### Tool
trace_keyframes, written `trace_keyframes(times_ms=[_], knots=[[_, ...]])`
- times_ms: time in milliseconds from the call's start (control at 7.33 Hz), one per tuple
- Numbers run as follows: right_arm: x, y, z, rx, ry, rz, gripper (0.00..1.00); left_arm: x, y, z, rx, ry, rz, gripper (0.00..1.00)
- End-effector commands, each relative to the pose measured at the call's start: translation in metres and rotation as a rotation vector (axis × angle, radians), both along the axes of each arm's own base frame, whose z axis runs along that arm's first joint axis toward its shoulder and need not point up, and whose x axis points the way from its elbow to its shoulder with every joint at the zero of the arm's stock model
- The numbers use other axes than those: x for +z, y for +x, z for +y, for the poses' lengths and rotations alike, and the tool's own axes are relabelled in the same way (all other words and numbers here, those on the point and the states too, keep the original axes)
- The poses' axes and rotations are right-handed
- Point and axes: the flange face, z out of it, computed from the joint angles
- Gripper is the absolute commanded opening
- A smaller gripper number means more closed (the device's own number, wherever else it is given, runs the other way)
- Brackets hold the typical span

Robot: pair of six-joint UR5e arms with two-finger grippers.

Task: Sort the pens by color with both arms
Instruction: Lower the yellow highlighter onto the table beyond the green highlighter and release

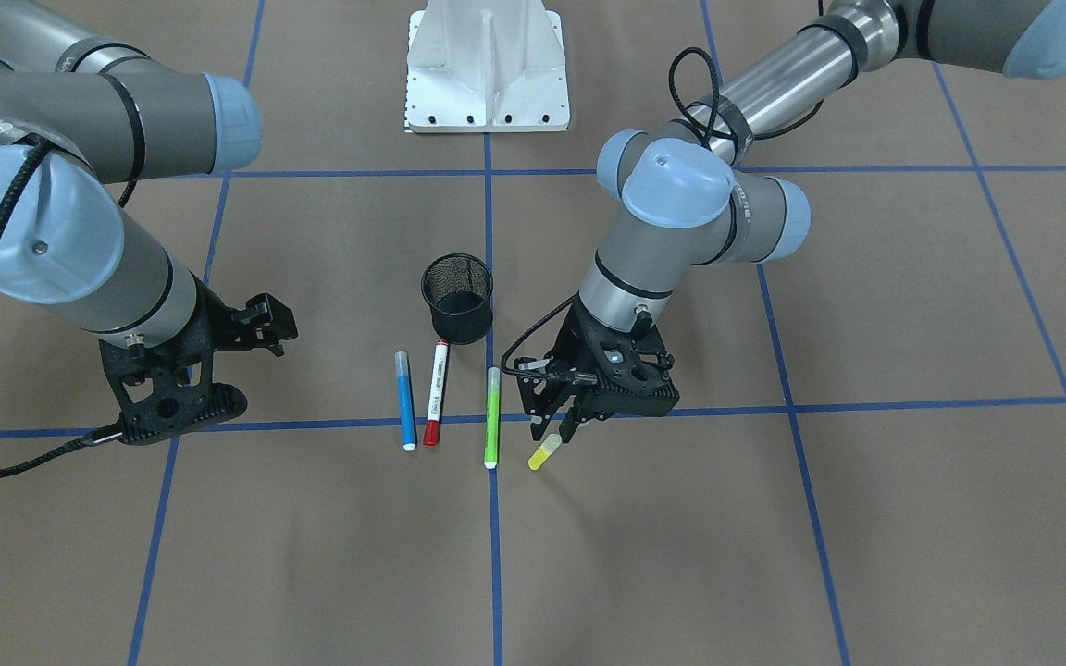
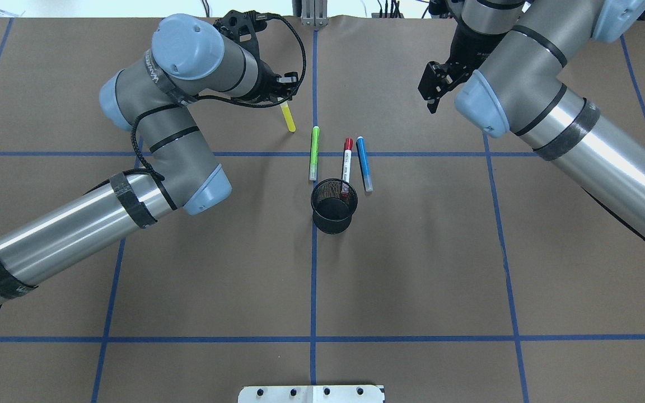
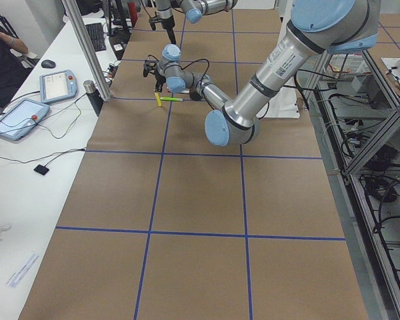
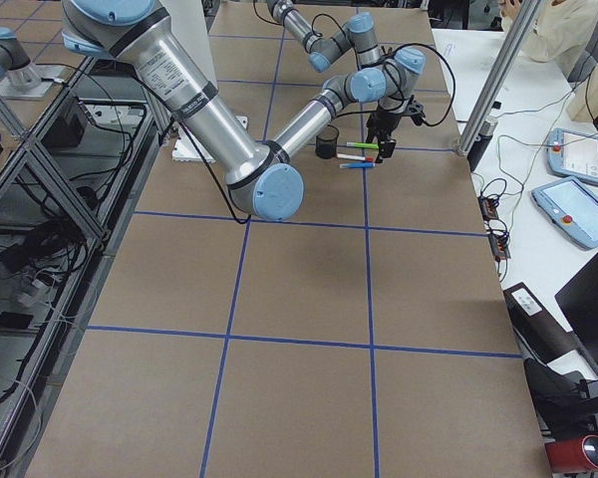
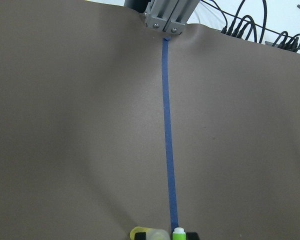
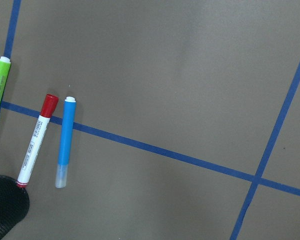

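My left gripper (image 1: 556, 433) is opening to let go of the yellow pen (image 1: 542, 455), which is tilted with the lower tip close to the table; the same pen (image 2: 287, 116) shows in the overhead view. The lime green pen (image 2: 314, 152), the white pen with a red cap (image 2: 347, 159) and the blue pen (image 2: 364, 163) lie side by side on the brown table, just beyond the black mesh cup (image 2: 333, 205). My right gripper (image 2: 431, 94) hovers open and holds nothing, off to the side of the blue pen (image 6: 65, 141).
The white metal base (image 1: 488, 69) stands at the robot's edge of the table. Blue tape lines grid the brown surface. A side bench with tablets (image 3: 19, 117) and a seated person runs along the far edge.
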Motion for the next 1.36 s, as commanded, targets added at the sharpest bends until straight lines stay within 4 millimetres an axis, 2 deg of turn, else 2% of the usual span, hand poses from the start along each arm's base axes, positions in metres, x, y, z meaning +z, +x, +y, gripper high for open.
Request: trace_keyframes(times_ms=[0,409,545,682,818,955,1091,1227], knots=[[-0.001,0.0,0.0,0.0,0.0,0.0,0.99,0.0,0.002,0.002,0.003,-0.001,-0.001,0.56],[0.0,0.0,-0.001,0.0,0.0,0.0,0.99,-0.003,-0.002,0.01,0.022,-0.006,0.001,0.57],[0.0,0.0,-0.001,0.001,-0.001,0.0,0.99,0.0,-0.005,0.027,0.105,-0.078,-0.02,0.58],[-0.003,0.0,-0.001,0.002,0.0,-0.004,0.99,-0.02,-0.022,0.047,0.196,-0.15,-0.067,0.59],[-0.003,0.002,-0.001,0.02,-0.016,-0.005,0.99,-0.033,-0.052,0.053,0.283,-0.149,-0.164,0.59],[-0.004,0.005,-0.001,0.048,-0.033,-0.006,0.99,-0.034,-0.082,0.055,0.349,-0.153,-0.223,0.59],[0.002,0.02,-0.006,0.074,-0.043,-0.004,0.99,-0.037,-0.11,0.049,0.374,-0.161,-0.238,0.59],[0.012,0.044,-0.011,0.108,-0.016,-0.023,0.99,-0.025,-0.134,0.039,0.382,-0.129,-0.26,0.6]])
